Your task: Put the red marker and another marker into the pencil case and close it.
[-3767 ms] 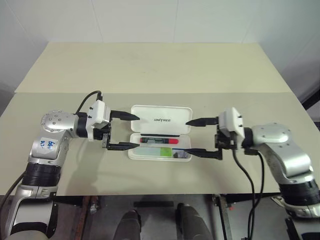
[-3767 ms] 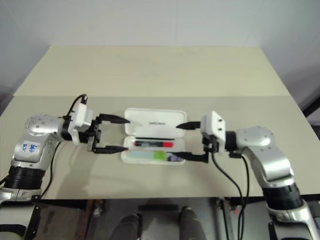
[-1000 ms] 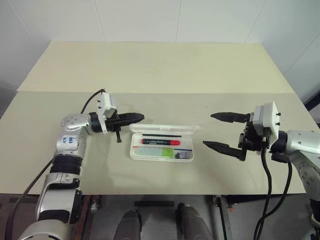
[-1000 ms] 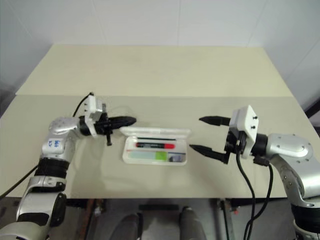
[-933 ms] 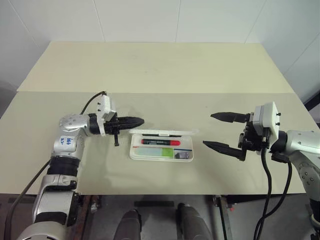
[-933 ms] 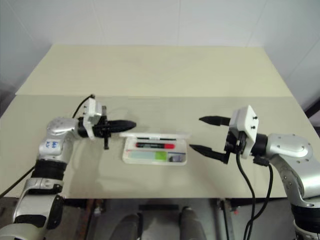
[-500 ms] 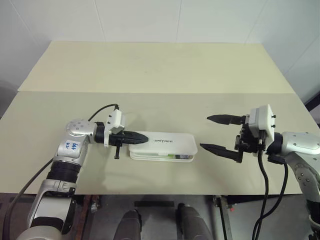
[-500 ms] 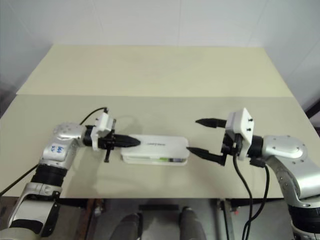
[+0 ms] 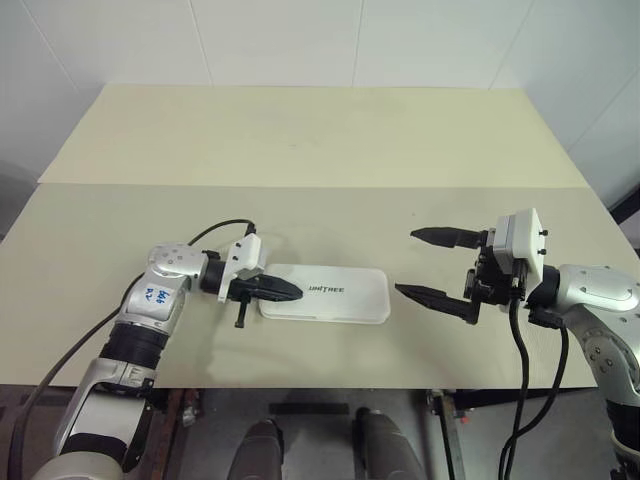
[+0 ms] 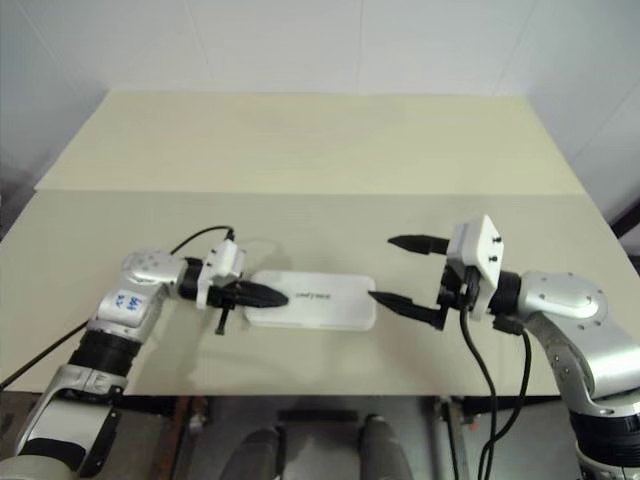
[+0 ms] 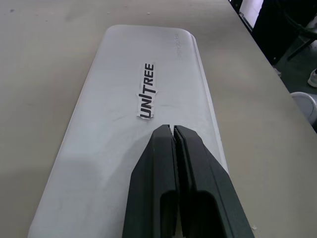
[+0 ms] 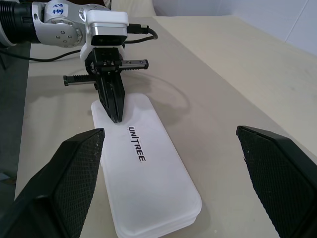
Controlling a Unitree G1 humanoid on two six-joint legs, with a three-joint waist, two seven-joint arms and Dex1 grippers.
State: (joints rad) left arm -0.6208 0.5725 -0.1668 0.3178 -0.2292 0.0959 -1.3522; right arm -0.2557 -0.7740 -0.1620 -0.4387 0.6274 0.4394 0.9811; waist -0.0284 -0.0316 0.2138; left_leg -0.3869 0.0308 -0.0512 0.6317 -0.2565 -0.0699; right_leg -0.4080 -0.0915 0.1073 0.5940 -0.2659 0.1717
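From the head camera, the flat white hard-plastic rectangular pencil case with rounded corners lies closed on the pale beige table, lid down flat with the dark "UNITREE" lettering facing up, near the table's front edge and between the two arms. The left gripper has its two black fingers pressed together into a single point, holding nothing, and that point rests over the left end of the lid, angled slightly downward toward the right. The right gripper hangs just beside the case's right end, apart from it, its two black fingers spread wide with nothing between them. The red marker and the mint-green marker cannot be seen with the lid down. In the left wrist view, the closed fingers meet along one thin seam and lie on the white lid just short of the printed lettering; the case stretches away from them along the table. In the right wrist view, the two textured black fingertips stand far apart at either edge, the closed case lies between and beyond them, and the left gripper touches down on the case's far end.
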